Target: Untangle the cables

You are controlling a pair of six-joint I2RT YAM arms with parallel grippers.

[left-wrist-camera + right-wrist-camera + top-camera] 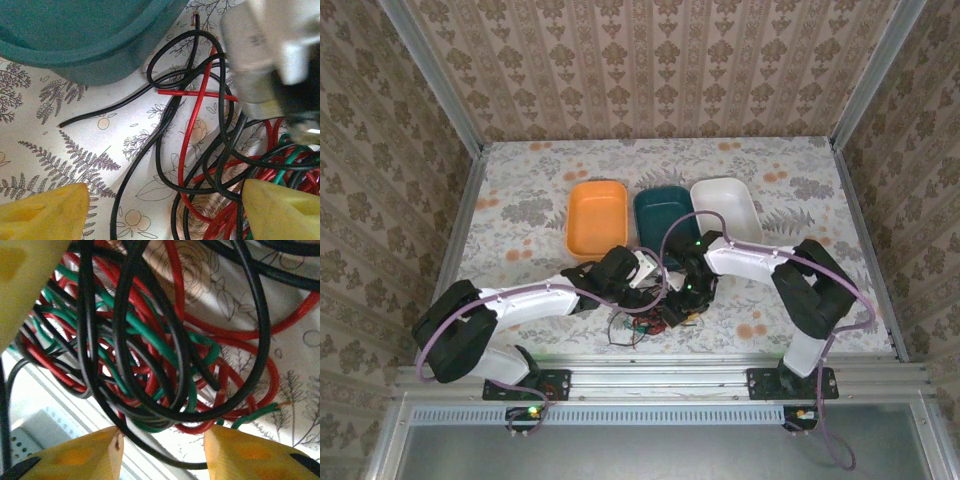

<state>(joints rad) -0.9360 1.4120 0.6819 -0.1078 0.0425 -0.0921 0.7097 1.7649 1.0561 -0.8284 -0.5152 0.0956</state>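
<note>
While the cables [638,325] sit in one knot near the front of the bench [520,200], just in front of the teal bin [665,215], both arms crowd over the same spot. The left end effector [160,215] has its fingers wide apart, straddling black and red strands, with nothing pinched. The right end effector [162,455] is also apart, with a black loop crossing the gap and the dense red, green and black bundle just beyond it; no clamp is visible. The step looks like picking one strand to draw out. The best candidate is probably the black cable [107,111], whose free end lies loose on the bench beside the bin wall. The left should grip it near that end and pull slowly, low and to the left, while the right pins the bundle so the whole knot doesn't drag along. The long red strand [192,125] crosses the black loops and may snag, so pulling should stop if it tightens. Room is tight: the bin wall is just behind, the front rail [650,365] is close by, and the two end effectors are near each other. Open bench lies to the left of the knot in front of the orange bin [597,215], and to the right below the white bin [725,205]; freed strands should go there.
</note>
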